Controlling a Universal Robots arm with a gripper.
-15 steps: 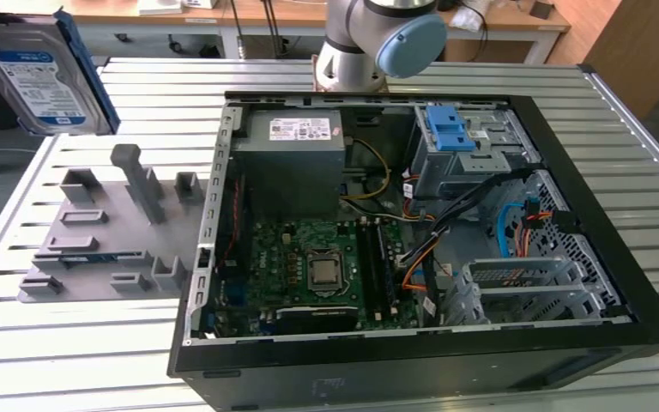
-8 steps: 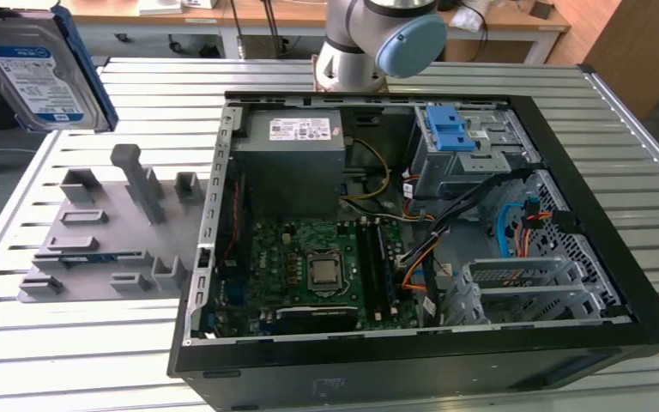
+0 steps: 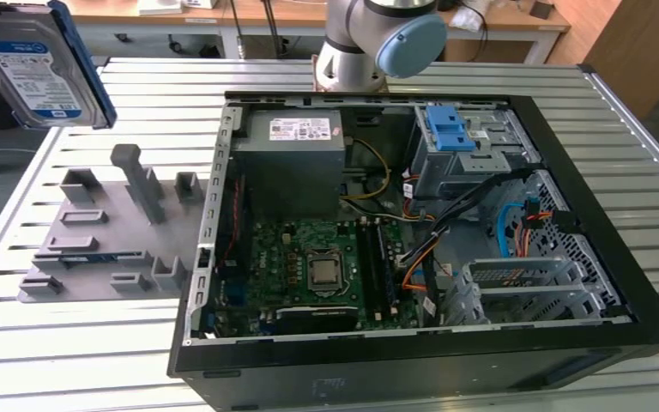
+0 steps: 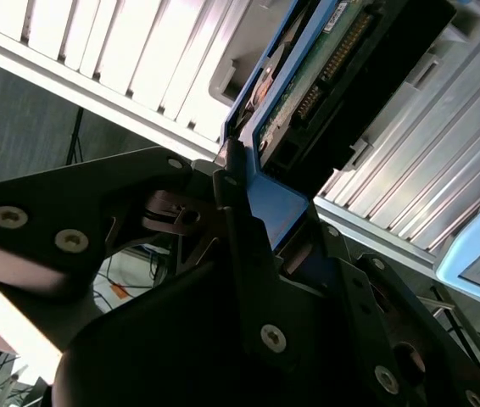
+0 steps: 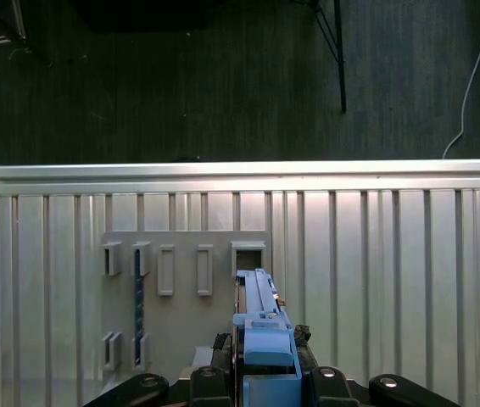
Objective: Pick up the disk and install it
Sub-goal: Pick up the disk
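Note:
The disk [image 3: 34, 67], silver with a white-and-blue label and a blue plastic carrier, hangs high over the exterior view's left, above the table edge and clear of the grey holder fixture [image 3: 112, 232]. In the second wrist view my gripper [image 4: 261, 220] is shut on the blue carrier end of the disk [image 4: 308, 85], whose green circuit board and connector face the camera. The first wrist view looks along the disk [image 5: 257, 297] edge-on, held in the gripper [image 5: 265, 377] above the grey fixture [image 5: 181, 280].
An open computer case [image 3: 604, 215] lies on the slatted metal table [image 3: 78, 360]. Inside are a grey power-supply box [image 3: 295, 146], a motherboard [image 3: 318, 266] and a metal drive cage with blue latches [image 3: 462, 137]. The arm's base [image 3: 376, 43] stands behind the case.

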